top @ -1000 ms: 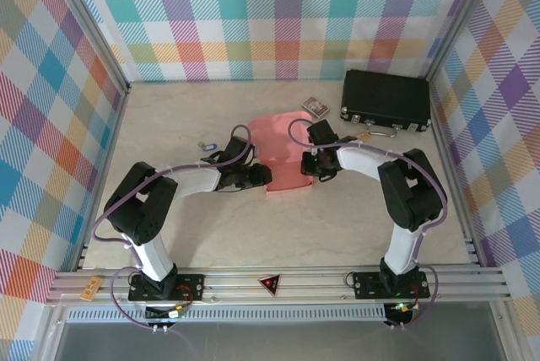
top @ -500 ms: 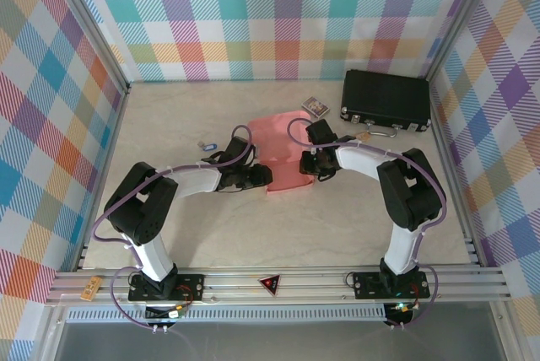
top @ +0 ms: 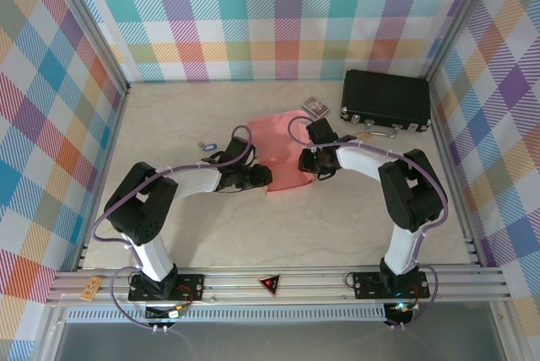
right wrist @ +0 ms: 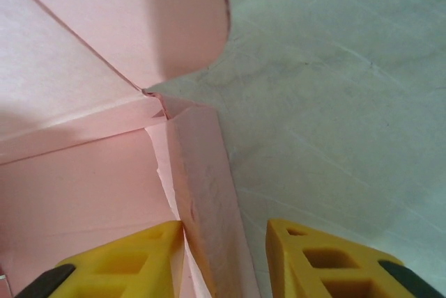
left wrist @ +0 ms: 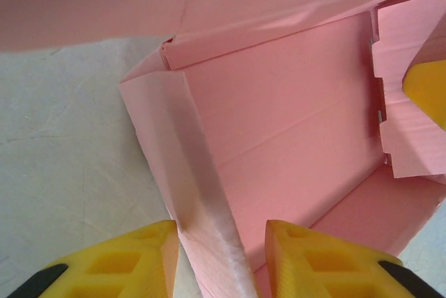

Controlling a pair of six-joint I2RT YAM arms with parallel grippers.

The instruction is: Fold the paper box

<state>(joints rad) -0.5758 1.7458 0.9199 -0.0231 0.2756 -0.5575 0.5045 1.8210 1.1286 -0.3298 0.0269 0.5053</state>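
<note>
Paper box (top: 283, 154): plain salmon-pink, paler along the creases in the wrist views.
Surface (top: 337, 218): pale beige, faint marbled veining.
Walls (top: 253, 15): pastel plaid of pink, teal, yellow, purple and orange on white.
Case (top: 386, 99): black, silver latches.
Card pack (top: 315, 106): dark, patterned.
Left claw (left wrist: 221, 232), right claw (right wrist: 224, 228): yellow fingers (left wrist: 118, 263), black bases.
Arms (top: 190, 180): white links, black joints, purple cables.
</note>
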